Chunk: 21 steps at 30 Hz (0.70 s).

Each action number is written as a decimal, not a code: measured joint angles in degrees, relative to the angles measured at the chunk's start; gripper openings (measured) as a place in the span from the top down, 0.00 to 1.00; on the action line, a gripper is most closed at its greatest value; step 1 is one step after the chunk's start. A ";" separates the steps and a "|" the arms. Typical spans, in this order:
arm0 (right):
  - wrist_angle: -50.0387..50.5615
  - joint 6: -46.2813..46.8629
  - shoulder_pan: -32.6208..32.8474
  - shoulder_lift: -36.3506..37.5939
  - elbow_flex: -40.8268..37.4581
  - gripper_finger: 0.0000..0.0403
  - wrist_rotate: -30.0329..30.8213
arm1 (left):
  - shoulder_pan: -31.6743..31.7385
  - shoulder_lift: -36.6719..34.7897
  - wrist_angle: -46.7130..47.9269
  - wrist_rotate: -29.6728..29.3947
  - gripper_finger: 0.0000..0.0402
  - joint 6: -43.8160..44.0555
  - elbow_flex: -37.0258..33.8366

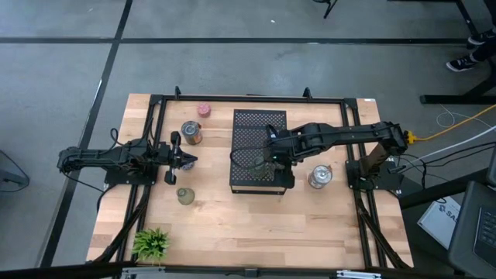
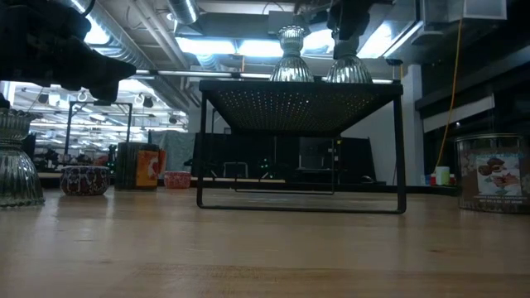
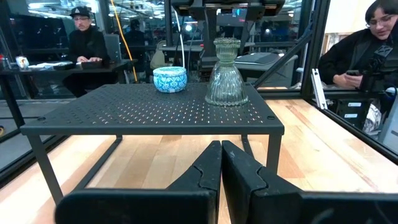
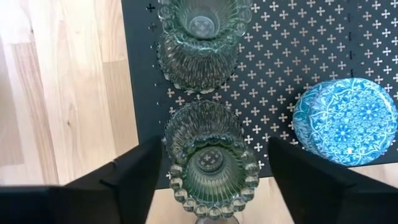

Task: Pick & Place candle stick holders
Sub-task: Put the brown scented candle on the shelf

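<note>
A black perforated tray [image 1: 260, 124] stands mid-table. On it stand two clear ribbed glass holders [image 4: 211, 163] [image 4: 200, 37] and a blue patterned holder [image 4: 346, 121]. My right gripper [image 4: 214, 149] is open above the nearer glass holder, one finger on either side of its beaded rim with narrow gaps. My left gripper [image 3: 221, 168] is shut and empty, high over the table left of the tray [image 1: 186, 160]. On the wood rest a pink holder [image 1: 204, 110], a patterned holder [image 1: 191, 132], an olive-green holder [image 1: 185, 195] and a silvery holder [image 1: 320, 177].
A small green plant [image 1: 151, 242] stands at the near left corner. The black frame rails [image 1: 155, 139] run along the table's sides. Two people sit beyond the table in the left wrist view [image 3: 84, 37] [image 3: 367, 50]. Bare wood lies near the front edge [image 1: 256, 225].
</note>
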State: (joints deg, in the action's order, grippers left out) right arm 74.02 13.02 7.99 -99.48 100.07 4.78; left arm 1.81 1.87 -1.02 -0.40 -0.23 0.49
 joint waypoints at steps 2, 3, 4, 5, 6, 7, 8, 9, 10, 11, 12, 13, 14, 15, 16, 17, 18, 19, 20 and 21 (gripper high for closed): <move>-0.41 0.01 0.01 0.19 0.00 0.22 0.02 | 0.02 0.00 0.00 -0.02 0.98 0.02 -0.02; -0.64 0.00 0.02 0.46 0.00 0.20 0.02 | 0.00 0.00 0.00 0.00 0.98 0.02 -0.01; -1.01 0.00 0.04 0.96 0.00 0.19 0.02 | 0.01 0.00 0.00 -0.01 0.98 0.00 0.00; -1.43 0.00 0.04 1.43 0.00 0.18 0.02 | 0.02 -0.02 0.00 0.00 0.98 0.02 0.00; -1.84 0.00 0.08 1.99 0.00 0.16 0.05 | 0.02 -0.01 0.00 0.00 0.98 0.02 -0.01; -2.08 -0.01 0.17 2.45 0.00 0.16 0.10 | 0.01 0.00 0.00 0.00 0.98 0.02 -0.01; -2.32 -0.11 0.25 2.89 0.00 0.15 0.14 | 0.01 -0.02 0.00 0.00 0.98 0.00 -0.01; -2.59 -0.23 0.35 3.22 0.00 0.14 0.15 | 0.00 0.00 0.00 -0.01 0.98 0.01 -0.02; -2.75 -0.26 0.49 3.43 0.00 0.14 0.15 | 0.02 0.00 0.00 0.00 0.98 0.02 -0.01; -2.61 -0.29 0.73 3.84 0.00 0.14 0.15 | 0.02 0.00 0.00 0.00 0.98 0.02 -0.01; -2.16 -0.38 1.01 4.19 -0.02 0.14 0.15 | 0.00 0.00 0.00 -0.02 0.98 0.00 0.00; -2.12 -0.42 1.34 4.53 0.00 0.14 0.17 | 0.00 -0.01 0.00 -0.01 0.98 0.00 -0.02; -2.33 -0.42 1.77 4.84 0.02 0.14 0.17 | 0.02 0.00 0.00 -0.02 0.98 0.02 -0.02; -2.14 -0.42 2.26 5.27 0.00 0.14 0.17 | 0.02 0.00 -0.02 -0.02 0.98 0.02 -0.02; -1.94 -0.39 2.69 5.49 -0.02 0.14 0.19 | 0.02 0.00 -0.04 0.00 0.98 0.00 -0.02; -2.21 -0.17 3.06 5.73 -0.02 0.14 0.20 | 0.00 0.00 0.01 -0.02 0.98 0.00 0.00; -2.10 -0.01 3.46 6.21 -0.02 0.14 0.53 | 0.02 0.00 0.05 0.00 0.98 0.02 -0.01; -1.46 0.30 3.87 6.75 -0.02 0.14 1.38 | 0.00 0.00 0.00 -0.02 0.98 0.02 -0.01; -1.03 0.64 4.18 7.19 -0.02 0.14 2.47 | 0.01 0.00 -0.03 -0.01 0.98 0.00 -0.01; -0.68 0.81 4.45 7.66 -0.02 0.14 3.74 | 0.02 0.00 0.05 0.00 0.98 0.00 0.00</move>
State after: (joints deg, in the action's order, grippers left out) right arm 73.34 13.83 12.44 -91.82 100.05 8.52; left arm 1.83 1.87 -0.97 -0.40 -0.23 0.49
